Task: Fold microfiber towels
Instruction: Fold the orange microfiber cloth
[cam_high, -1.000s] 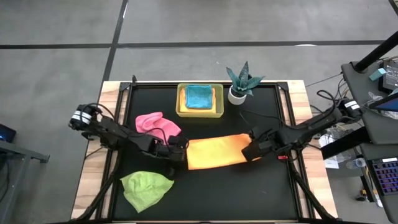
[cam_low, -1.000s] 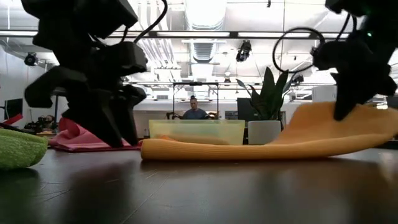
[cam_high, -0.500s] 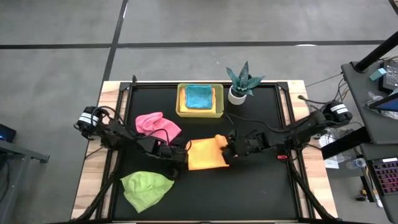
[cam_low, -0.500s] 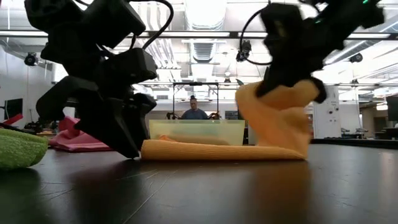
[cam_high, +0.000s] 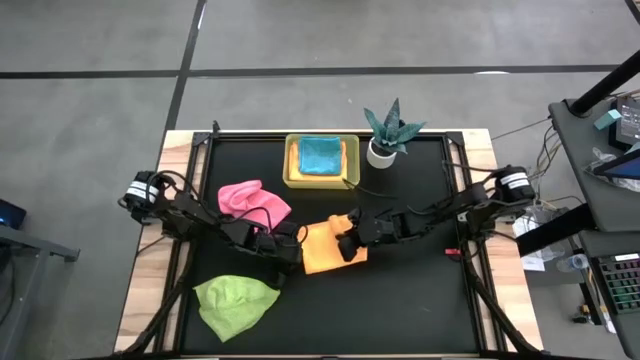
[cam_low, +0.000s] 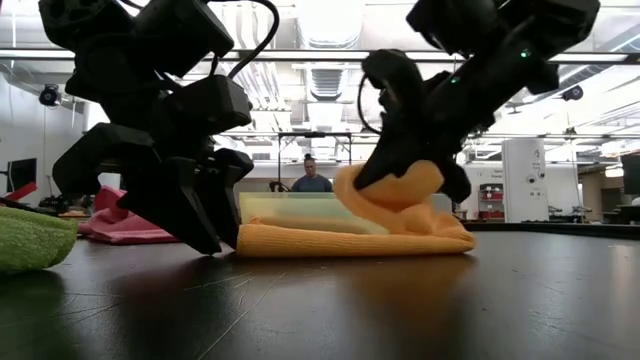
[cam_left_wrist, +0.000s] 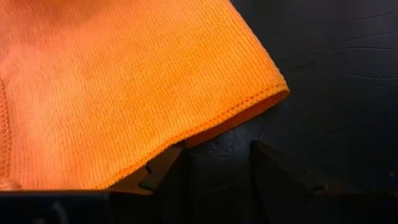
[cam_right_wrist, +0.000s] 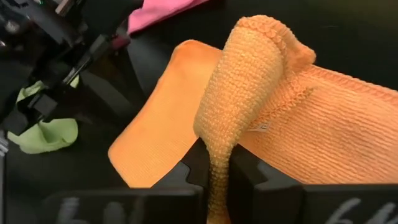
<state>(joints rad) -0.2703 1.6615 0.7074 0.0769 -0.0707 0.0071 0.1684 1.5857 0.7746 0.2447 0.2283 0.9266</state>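
Observation:
An orange-yellow towel (cam_high: 325, 248) lies on the black table, its right end folded back over the rest. My right gripper (cam_high: 346, 244) is shut on that end, just above the lower layer. My left gripper (cam_high: 293, 252) is open at the towel's left edge, low on the table (cam_low: 215, 235). A pink towel (cam_high: 253, 198) lies crumpled at the back left and a lime green one (cam_high: 235, 302) at the front left. A turquoise towel (cam_high: 320, 155) lies folded in the yellow tray (cam_high: 292, 172). My left gripper has one finger (cam_left_wrist: 166, 174) at the towel's left edge (cam_left_wrist: 186, 140), near a corner; the other finger stands on bare table. Whether the finger presses on the cloth, I cannot tell. My right gripper pinches the towel's bunched right end (cam_right_wrist: 219, 149) between its two fingers, several layers gathered. The fingers come slanting down from the table's right. The held end is lifted and curls over the lower layer (cam_low: 400, 195); the rest lies flat on the table.
A teal spiky plant in a white pot (cam_high: 383, 135) stands at the back, right of the tray. The tray shows behind the towel in the low view (cam_low: 290, 205). Bare table lies at the front right (cam_high: 420, 300). A person shows far off in the room (cam_low: 312, 180).
My right gripper has gone toward the table's left and then lower, carrying the towel's right end with it. That end has folded over the left half, which has stayed flat on the table. The towel now covers about half its former length.

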